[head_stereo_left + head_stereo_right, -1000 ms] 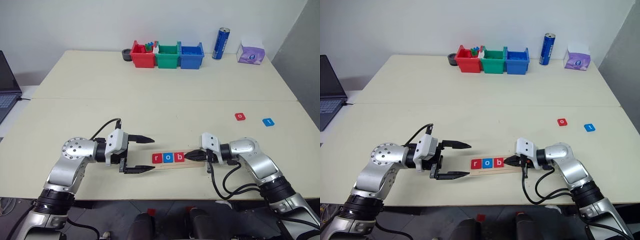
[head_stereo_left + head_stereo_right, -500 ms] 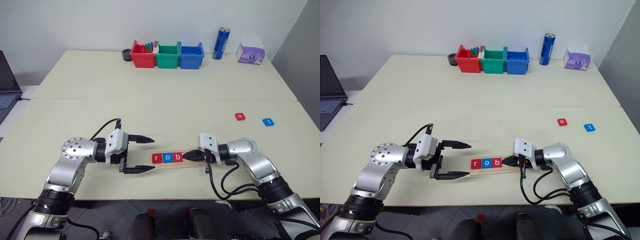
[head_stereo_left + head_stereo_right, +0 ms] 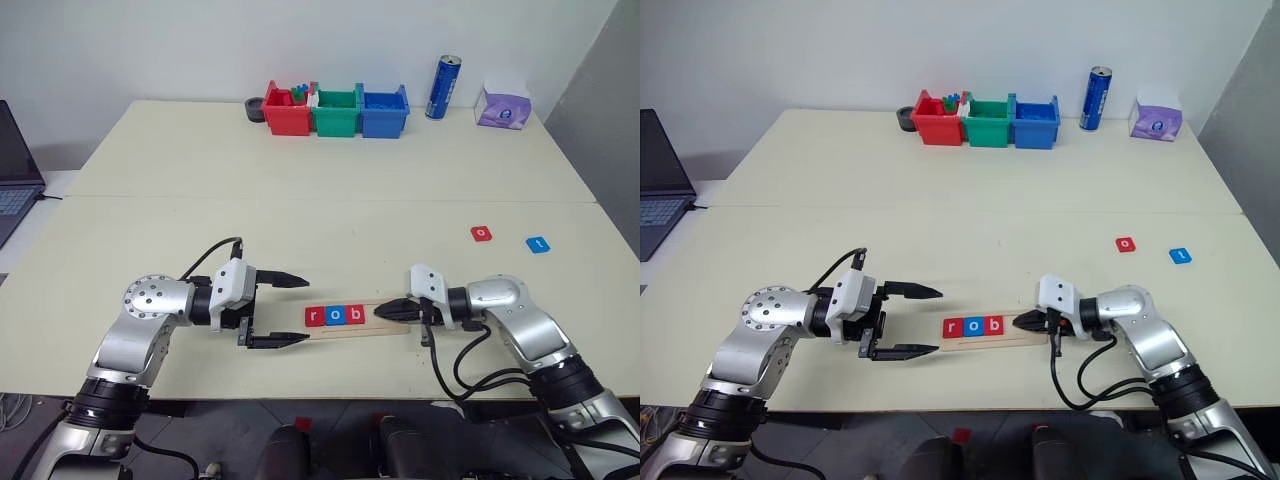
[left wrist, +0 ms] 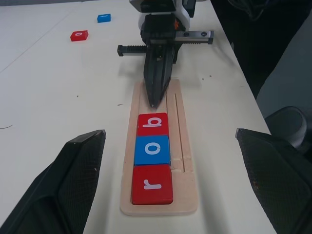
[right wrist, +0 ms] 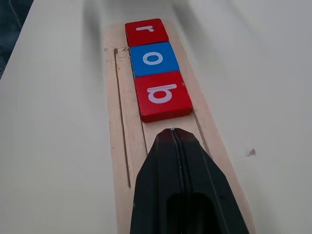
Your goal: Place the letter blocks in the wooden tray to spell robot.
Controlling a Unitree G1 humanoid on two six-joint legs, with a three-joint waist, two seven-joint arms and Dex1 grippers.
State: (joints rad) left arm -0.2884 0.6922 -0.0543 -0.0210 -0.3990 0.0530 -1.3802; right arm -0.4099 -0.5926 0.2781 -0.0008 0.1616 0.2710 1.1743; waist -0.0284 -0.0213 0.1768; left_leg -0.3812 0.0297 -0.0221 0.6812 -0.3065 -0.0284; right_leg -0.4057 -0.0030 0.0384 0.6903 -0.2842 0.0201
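- Left eye view gives me the left gripper (image 3: 290, 310) near the table's (image 3: 320, 190) front edge, just left of the wooden tray (image 3: 385, 329); its two black fingers stand wide apart, one above the other in the picture, with nothing between them.
- I see a laptop (image 3: 15, 165) past the table's left edge.
- At the back edge sit a red bin (image 3: 284, 112), a green bin (image 3: 335, 111) and a blue bin (image 3: 383, 110) in a row, touching side by side, with a dark round thing (image 3: 253, 107) just left of the red one.
- I see the tray lying along the front edge, between the two grippers, flat on the table.
- Three blocks lie in the tray's left part, touching in a line: a red r (image 4: 151, 184), a blue o (image 4: 151, 149) and a red b (image 4: 152, 124).
- I have the right gripper (image 3: 382, 312) over the bare right part of the tray, fingers pressed together into one point aimed at the b block; in the right wrist view a small gap of bare wood shows between the tip and the block.
- A blue can (image 3: 442, 87) and a purple tissue pack (image 3: 503, 106) stand toward the back right corner.
- A second red o block (image 3: 481, 233) and a blue t block (image 3: 537, 243) lie flat near the right edge, well apart from the tray, the t just right of the o.
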